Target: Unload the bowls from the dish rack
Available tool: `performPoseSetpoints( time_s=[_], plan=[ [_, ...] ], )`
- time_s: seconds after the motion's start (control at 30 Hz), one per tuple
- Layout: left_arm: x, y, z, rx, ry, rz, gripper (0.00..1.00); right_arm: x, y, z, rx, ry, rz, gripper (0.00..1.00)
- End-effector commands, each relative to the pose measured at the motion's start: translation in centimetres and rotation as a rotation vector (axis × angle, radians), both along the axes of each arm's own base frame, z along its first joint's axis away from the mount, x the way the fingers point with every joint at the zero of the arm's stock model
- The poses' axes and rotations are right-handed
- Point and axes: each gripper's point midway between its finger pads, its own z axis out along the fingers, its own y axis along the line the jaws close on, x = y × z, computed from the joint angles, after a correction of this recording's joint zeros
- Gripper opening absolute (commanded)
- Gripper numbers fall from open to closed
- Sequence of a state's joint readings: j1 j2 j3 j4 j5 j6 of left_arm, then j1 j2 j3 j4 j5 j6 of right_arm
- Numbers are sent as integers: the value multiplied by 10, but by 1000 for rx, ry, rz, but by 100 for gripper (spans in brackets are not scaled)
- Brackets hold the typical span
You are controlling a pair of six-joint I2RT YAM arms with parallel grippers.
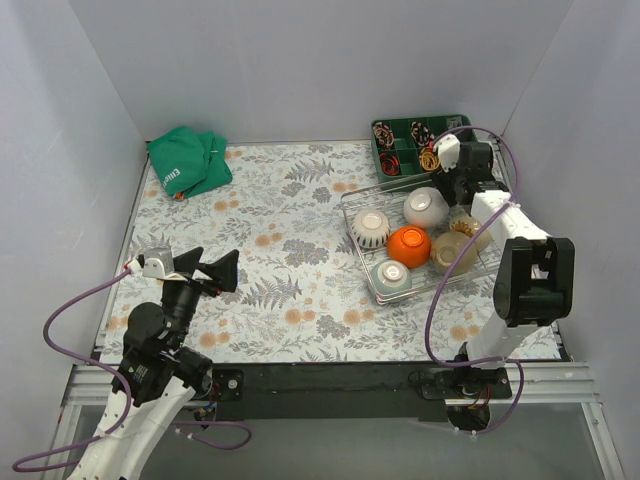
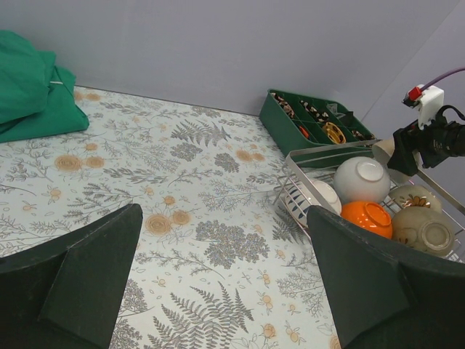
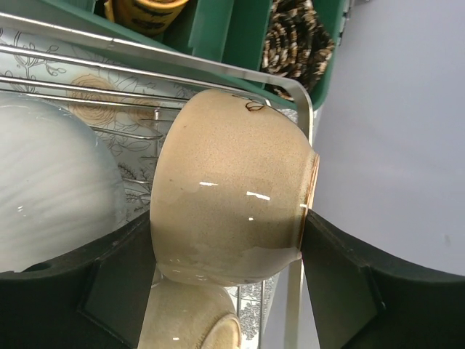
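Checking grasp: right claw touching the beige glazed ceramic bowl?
Touching. Right wrist view: both fingers of the right claw meet the beige glazed ceramic bowl, no gap.

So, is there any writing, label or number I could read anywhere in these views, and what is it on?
Green cloth: white lettering near its left edge, too small and creased to read.
Beige bowl: a small dark squiggle on its outer wall, not legible as a letter or sign.
Nothing else shows any text, so there is none to quote.
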State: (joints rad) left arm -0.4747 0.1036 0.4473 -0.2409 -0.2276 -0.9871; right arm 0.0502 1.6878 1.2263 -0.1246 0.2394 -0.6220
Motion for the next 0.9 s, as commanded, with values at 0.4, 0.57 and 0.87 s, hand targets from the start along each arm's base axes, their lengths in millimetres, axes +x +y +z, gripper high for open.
performPoseSetpoints(
  time_s=[0.4, 0.57, 0.87],
  plan=[
    [0, -1, -5, 16, 16, -6, 98, -10, 6, 98, 142, -292, -78, 4],
    [1, -5, -9, 26, 34, -22, 98, -22, 19, 129, 280, -359, -102, 4],
    [9, -29, -12, 34, 97, -117, 98, -54, 77, 166, 627, -350, 29, 4]
  ],
)
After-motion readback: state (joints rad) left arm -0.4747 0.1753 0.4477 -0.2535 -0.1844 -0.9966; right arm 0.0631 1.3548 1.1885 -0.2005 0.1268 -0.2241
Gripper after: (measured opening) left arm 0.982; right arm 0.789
